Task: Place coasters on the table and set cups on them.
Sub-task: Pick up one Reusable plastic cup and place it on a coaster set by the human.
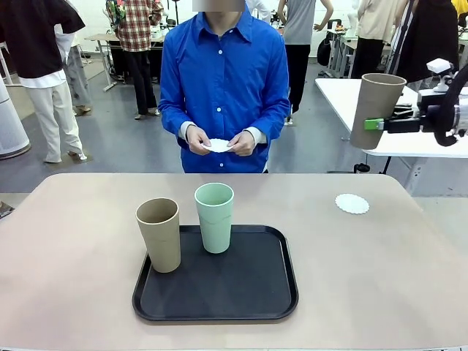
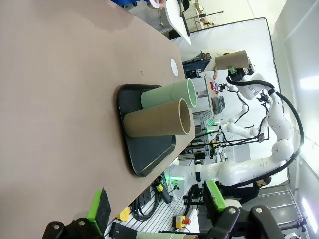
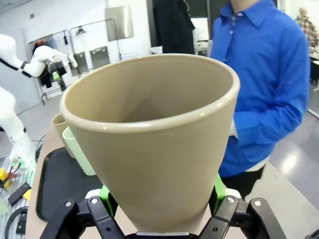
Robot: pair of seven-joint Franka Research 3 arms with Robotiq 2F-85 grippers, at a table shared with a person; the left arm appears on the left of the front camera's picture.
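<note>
Tumbler [image 1: 378, 102], tapered matte tan, upright in right gripper [image 1: 374, 124]

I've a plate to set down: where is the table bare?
Bare: the table left of the tray, and right of it, nearer than the coaster. Crowded: the tray's far left, where the tan cup and green cup stand.

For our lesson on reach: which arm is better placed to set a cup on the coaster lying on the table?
Right, probably: the right gripper holds a tan cup aloft on the coaster's side; the left gripper is open and empty.
</note>
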